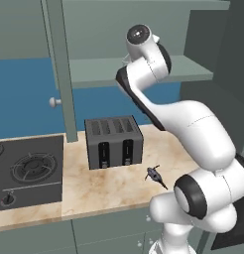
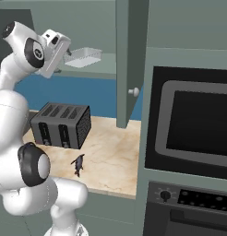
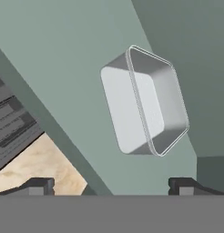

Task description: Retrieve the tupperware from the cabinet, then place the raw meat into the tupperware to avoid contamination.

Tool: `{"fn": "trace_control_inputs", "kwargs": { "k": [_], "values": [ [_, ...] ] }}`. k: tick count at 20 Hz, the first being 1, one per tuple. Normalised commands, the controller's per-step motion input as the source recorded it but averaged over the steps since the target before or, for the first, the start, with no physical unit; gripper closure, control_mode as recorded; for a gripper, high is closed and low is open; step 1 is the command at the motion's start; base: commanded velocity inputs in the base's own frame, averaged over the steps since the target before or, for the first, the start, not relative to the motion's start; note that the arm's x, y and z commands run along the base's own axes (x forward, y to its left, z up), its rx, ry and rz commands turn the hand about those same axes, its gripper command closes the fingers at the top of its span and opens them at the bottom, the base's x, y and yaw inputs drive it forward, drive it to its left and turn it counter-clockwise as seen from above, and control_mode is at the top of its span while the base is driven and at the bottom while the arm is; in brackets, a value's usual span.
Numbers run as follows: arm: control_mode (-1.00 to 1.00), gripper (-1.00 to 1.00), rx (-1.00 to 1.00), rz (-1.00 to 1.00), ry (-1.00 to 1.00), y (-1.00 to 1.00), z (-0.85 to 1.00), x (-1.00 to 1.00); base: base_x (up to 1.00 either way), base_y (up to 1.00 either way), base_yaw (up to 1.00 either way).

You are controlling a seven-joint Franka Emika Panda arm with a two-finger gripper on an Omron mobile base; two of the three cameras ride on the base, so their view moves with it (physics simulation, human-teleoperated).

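Note:
The tupperware point(image 2: 86, 56), a clear shallow rectangular tub, sits on the shelf point(image 2: 107, 70) of the open grey-green cabinet point(image 1: 144, 10). In the hand view the tupperware point(image 3: 145, 107) lies a short way ahead, its open side turned to the right. My gripper point(image 2: 70, 54) is raised to shelf height just left of the tub. The gripper point(image 3: 111, 186) is open, with nothing between its fingertips point(image 3: 41, 185). The raw meat point(image 1: 153, 173), a tiny dark lump with a thin stem, lies on the marble counter point(image 1: 109, 186) in front of the toaster; the raw meat point(image 2: 78, 164) is far below my hand.
A dark four-slot toaster point(image 1: 114, 142) stands on the counter under the shelf. The open cabinet door point(image 1: 62, 74) hangs edge-on with its knob point(image 1: 54, 102) to the left. A black stove point(image 1: 27, 168) is at left. A built-in oven point(image 2: 194, 124) fills the wall at right.

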Motion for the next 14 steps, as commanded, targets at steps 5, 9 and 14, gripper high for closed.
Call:
{"fn": "trace_control_inputs", "kwargs": {
  "k": [5, 9, 14],
  "values": [
    [-1.00, -1.00, 0.00, 0.00, 0.00, -0.01, 0.00, 0.25, 0.00, 0.00, 0.00],
    [-1.00, -1.00, 0.00, 0.00, 0.00, 0.00, 0.00, 0.25, 0.00, 0.00, 0.00],
    [-1.00, -1.00, 0.00, 0.00, 0.00, 0.00, 0.00, 0.36, 0.00, 0.00, 0.00]
  ]
}}
